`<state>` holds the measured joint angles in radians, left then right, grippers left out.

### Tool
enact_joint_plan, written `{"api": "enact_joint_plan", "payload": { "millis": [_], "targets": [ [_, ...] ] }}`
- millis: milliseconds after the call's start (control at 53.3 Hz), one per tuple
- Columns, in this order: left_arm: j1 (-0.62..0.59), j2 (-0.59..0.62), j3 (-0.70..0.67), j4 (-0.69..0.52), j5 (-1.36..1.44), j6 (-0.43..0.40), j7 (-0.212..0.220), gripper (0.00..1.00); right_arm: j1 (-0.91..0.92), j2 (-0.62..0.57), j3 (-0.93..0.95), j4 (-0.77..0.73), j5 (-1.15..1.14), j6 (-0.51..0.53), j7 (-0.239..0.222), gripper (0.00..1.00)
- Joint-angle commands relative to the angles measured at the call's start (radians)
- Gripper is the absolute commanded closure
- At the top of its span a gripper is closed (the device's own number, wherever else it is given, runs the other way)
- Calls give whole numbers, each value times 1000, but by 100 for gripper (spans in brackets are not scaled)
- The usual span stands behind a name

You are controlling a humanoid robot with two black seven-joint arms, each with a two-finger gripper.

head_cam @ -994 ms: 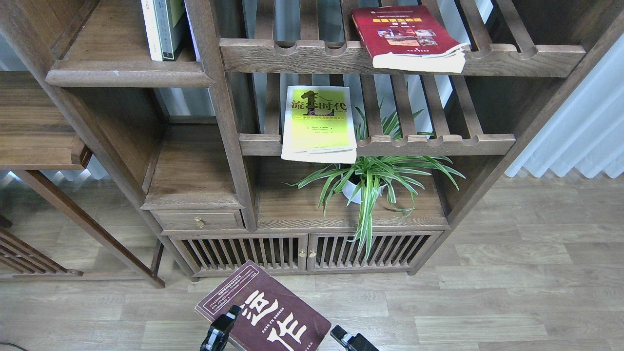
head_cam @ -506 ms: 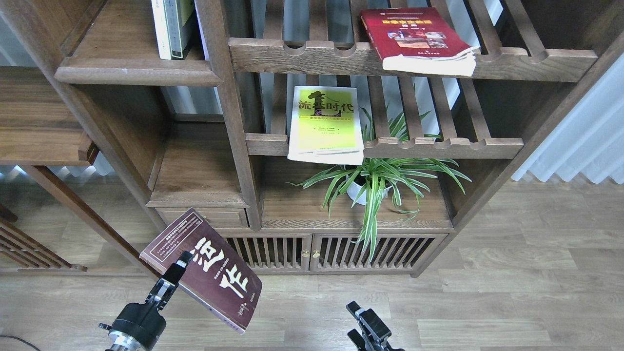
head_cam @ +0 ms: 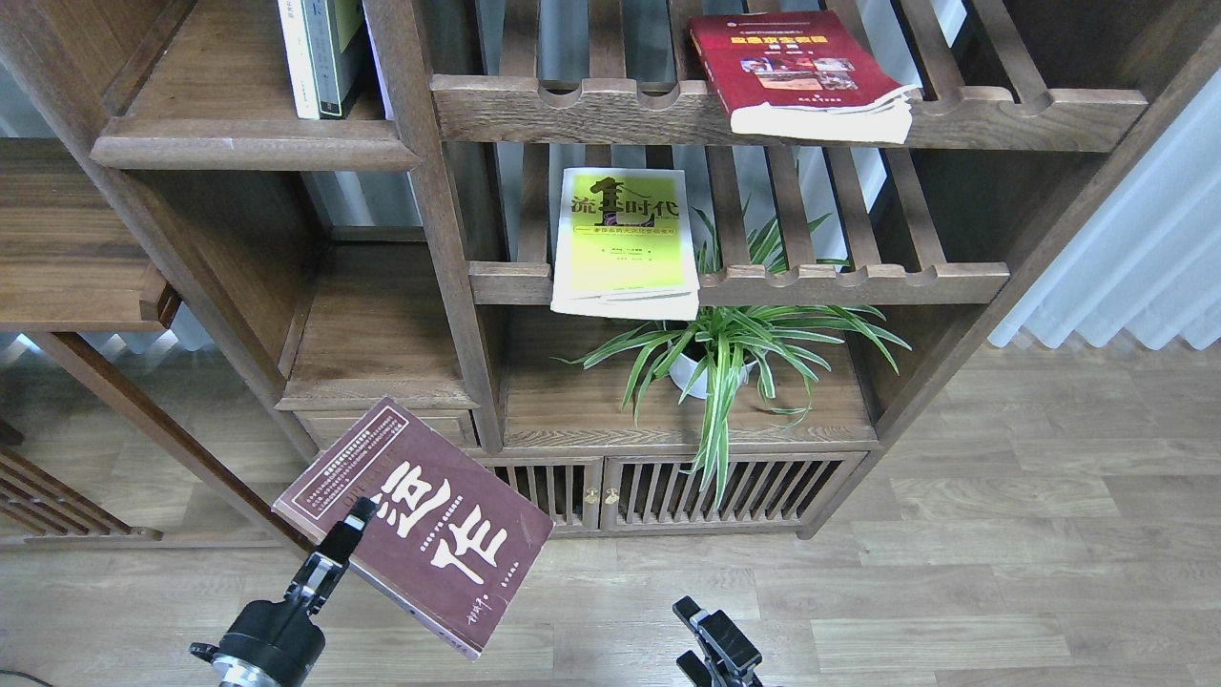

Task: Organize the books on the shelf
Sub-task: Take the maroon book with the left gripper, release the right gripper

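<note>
My left gripper [head_cam: 351, 530] is shut on the left edge of the dark maroon book [head_cam: 429, 530] with big white characters and holds it tilted above the floor, in front of the cabinet's drawer. The red book [head_cam: 796, 72] lies flat on the upper slatted rack and overhangs its front rail. The yellow-green book [head_cam: 625, 239] lies on the lower slatted rack and overhangs it too. The solid shelf [head_cam: 248, 145] with a rounded front lip is at the upper left. My right gripper [head_cam: 706, 625] is low at the bottom edge, empty, its fingers too dark to tell apart.
White and grey-green upright books [head_cam: 320, 57] stand at the right end of the solid shelf. A potted spider plant [head_cam: 725, 348] sits under the lower rack. A small drawer [head_cam: 391, 429] and slatted doors [head_cam: 658, 491] are below. A white curtain [head_cam: 1135, 248] hangs at the right.
My left gripper has carried the maroon book left and upward from the bottom centre. In the last half second the book swung a little flatter. The right gripper rose slightly into view.
</note>
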<state>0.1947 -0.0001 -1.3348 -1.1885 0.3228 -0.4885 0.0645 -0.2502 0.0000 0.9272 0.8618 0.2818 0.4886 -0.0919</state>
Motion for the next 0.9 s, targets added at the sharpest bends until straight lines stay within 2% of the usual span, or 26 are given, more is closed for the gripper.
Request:
{"api": "enact_joint_plan", "payload": {
  "millis": [0,694,769,882],
  "targets": [
    [-12,0,19,1,13,0,5,94,2,0,12,5,2,0,0,1],
    [-20,0,9,6,19,0,5,94,22,0,7,9,2,0,0,1],
    [-15,0,11,29,19,0,-2,94,22,0,7,9,2,0,0,1],
    [14,0,-4,127,13,0,-14,93,23,0,9,9,2,0,0,1]
  ]
}}
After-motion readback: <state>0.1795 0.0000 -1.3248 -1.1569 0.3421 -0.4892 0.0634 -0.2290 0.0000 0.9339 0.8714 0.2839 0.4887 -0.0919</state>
